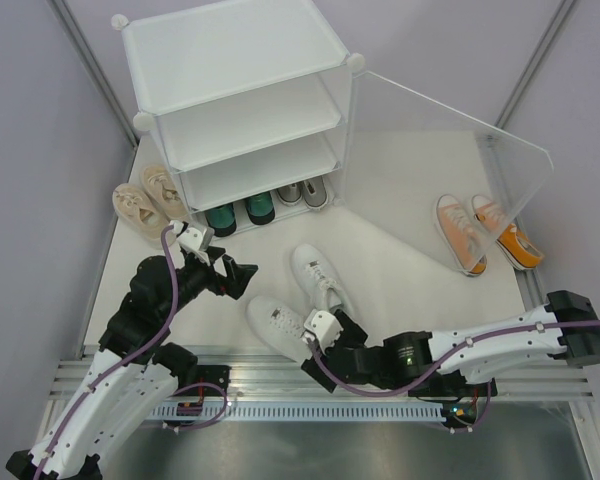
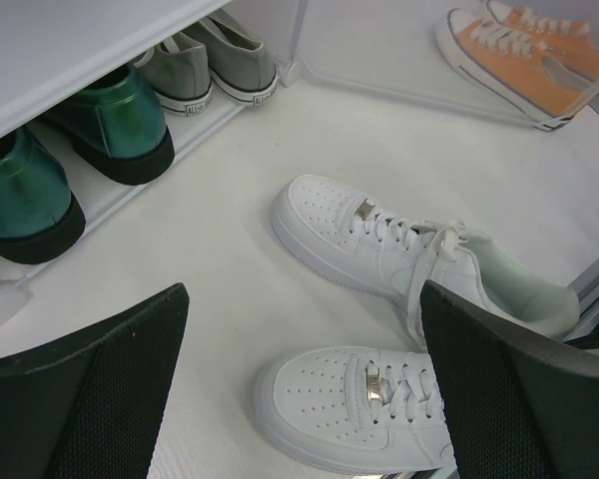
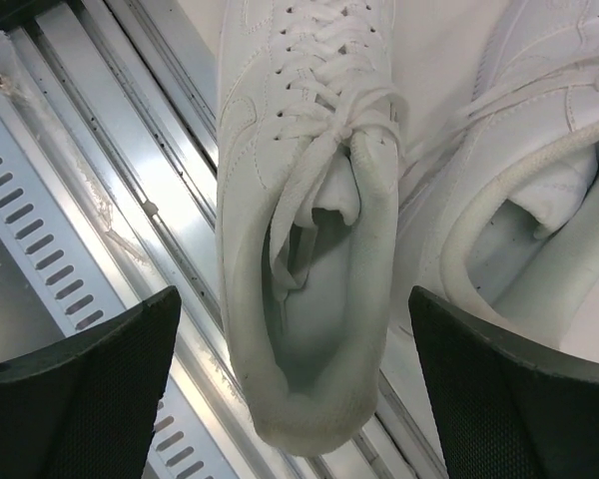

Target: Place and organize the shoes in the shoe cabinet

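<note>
On the white table [image 1: 400, 190], the shoe cabinet [image 1: 230, 60] held only the green pair [image 1: 240, 212] and grey pair [image 1: 305, 192]; white sneakers [image 1: 315, 275], beige sneakers [image 1: 145, 200] and orange sneakers [image 1: 485, 235] lay outside, with left gripper [image 2: 304, 294] and right gripper [image 3: 295, 299] spread empty.

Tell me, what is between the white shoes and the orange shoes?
Bare table, then the clear door panel, standing open in front of the orange shoes. The left wrist view shows it.

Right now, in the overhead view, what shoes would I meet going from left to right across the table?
beige pair → dark green pair → grey pair → orange pair. The white pair sits in front of the green and grey ones, overlapping them sideways, so I leave it out.
</note>
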Tool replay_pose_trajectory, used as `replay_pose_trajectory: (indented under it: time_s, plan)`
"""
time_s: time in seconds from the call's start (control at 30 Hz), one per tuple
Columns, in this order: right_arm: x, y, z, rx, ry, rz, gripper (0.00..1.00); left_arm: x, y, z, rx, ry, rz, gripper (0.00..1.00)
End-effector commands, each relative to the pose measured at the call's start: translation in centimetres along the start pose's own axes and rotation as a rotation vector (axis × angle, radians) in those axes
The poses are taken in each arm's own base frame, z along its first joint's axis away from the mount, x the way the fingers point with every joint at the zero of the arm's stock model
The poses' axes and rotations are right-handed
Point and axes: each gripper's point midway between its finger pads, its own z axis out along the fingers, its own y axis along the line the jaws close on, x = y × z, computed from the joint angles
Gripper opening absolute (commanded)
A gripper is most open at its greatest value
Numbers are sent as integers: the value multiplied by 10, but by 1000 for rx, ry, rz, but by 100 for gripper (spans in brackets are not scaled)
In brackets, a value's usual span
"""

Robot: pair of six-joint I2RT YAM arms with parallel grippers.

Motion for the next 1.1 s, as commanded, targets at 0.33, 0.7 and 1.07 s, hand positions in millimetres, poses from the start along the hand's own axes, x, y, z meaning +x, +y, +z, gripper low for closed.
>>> replay_pose_trajectory:
  time_s: [0.33, 0.7, 1.07]
  plan:
    - [-1, -25, 36, 78, -8, 16, 98, -5, -1, 0, 11, -17, 37, 100]
    - [7, 3, 75, -71, 60, 12, 98, -3, -2, 1, 18, -13, 39, 100]
    - [48, 3, 97, -39, 173, 5, 86, -7, -3, -2, 20, -28, 42, 100]
